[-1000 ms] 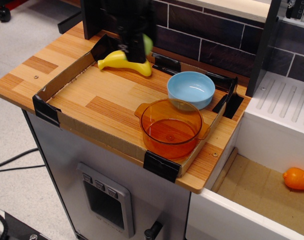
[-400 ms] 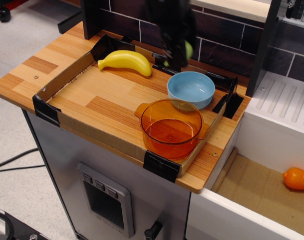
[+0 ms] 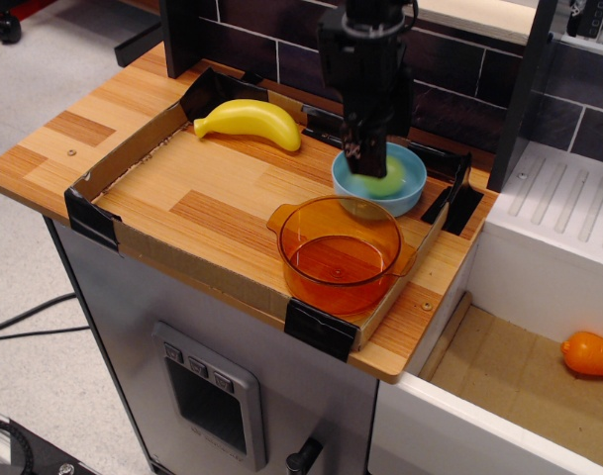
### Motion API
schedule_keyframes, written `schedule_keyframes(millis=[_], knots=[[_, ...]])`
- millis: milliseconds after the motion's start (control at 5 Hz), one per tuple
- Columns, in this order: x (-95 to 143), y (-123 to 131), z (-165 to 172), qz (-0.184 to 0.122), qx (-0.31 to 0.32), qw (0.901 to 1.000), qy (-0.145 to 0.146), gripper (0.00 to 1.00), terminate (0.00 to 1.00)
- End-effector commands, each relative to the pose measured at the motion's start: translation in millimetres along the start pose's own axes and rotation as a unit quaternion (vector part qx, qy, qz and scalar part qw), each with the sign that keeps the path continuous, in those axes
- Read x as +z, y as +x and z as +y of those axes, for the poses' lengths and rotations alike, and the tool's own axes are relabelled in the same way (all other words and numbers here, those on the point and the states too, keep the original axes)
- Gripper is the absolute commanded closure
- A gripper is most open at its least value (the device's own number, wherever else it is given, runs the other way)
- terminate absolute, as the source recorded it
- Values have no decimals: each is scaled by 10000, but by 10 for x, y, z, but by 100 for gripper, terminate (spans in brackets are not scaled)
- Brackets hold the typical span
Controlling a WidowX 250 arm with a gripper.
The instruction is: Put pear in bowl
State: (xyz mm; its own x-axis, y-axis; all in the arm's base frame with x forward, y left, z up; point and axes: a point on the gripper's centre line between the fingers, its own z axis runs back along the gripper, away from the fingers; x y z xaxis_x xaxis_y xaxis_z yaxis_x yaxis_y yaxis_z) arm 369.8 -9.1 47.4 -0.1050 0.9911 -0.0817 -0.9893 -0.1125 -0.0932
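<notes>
On the counter (image 3: pixel 73 129): one pear (image 3: pixel 383 182), one bowl (image 3: pixel 408 183), one banana (image 3: pixel 250 122), one orange pot (image 3: pixel 341 252). One orange toy (image 3: pixel 589 353) lower right, off the counter. Gripper (image 3: pixel 369 161) lowered into the bowl, far right; pear inside the bowl at the fingertips; opening to release it. Against 0.4 s ago: gripper and pear moved right and down, from above the far rim into the bowl.
</notes>
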Motion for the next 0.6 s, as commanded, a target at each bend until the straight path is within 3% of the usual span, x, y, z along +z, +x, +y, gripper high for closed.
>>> schedule_keyframes(millis=[0,200,400], knots=[[427,124,52,392,-132,9988,-258,0,0],[741,180,72,427,-33,9979,-486,0,0],[1023,313,91,364,39,9982,-470,0,0]])
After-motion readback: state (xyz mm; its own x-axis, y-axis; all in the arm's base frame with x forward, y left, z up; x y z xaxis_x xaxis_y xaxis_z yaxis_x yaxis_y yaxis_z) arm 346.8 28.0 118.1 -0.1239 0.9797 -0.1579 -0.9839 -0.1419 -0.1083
